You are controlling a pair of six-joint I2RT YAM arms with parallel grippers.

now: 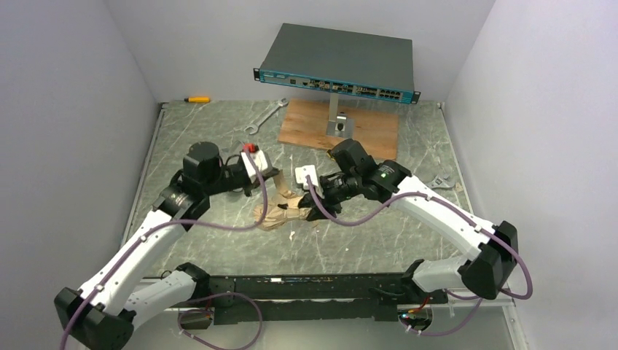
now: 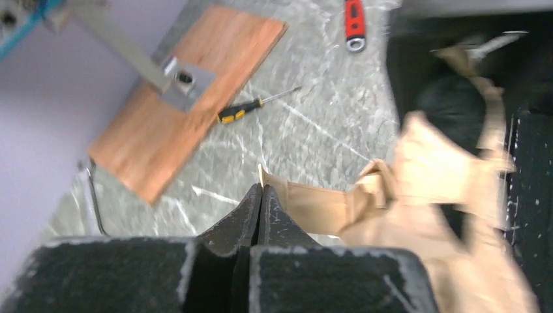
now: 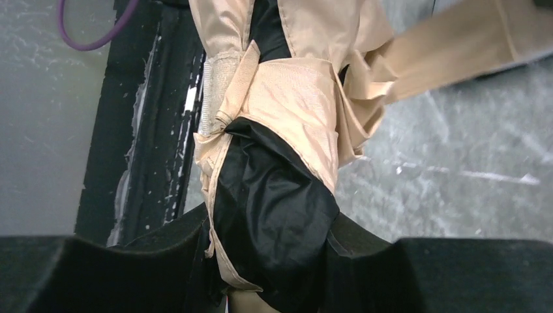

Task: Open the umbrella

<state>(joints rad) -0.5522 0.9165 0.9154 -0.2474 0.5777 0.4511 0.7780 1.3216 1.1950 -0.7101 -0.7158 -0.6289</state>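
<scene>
The umbrella (image 1: 283,213) is held folded above the marble table between the two arms, cream-beige outside with black lining showing. In the right wrist view my right gripper (image 3: 270,244) is shut round the black-and-beige bundle of the umbrella (image 3: 293,98). The closure strap (image 3: 456,45) runs out taut to one side. My left gripper (image 2: 261,195) has its jaws pressed together, with the tip of that beige strap (image 2: 319,205) pinched at the fingertips. From above, the left gripper (image 1: 275,180) sits just left of the right gripper (image 1: 318,207).
A dark-grey network switch (image 1: 339,62) stands on a post over a wooden board (image 1: 364,131) at the back. A wrench (image 1: 264,117), a yellow screwdriver (image 1: 197,99), a black-yellow screwdriver (image 2: 244,111) and a red-handled tool (image 2: 354,19) lie about. A black rail (image 1: 306,288) runs along the near edge.
</scene>
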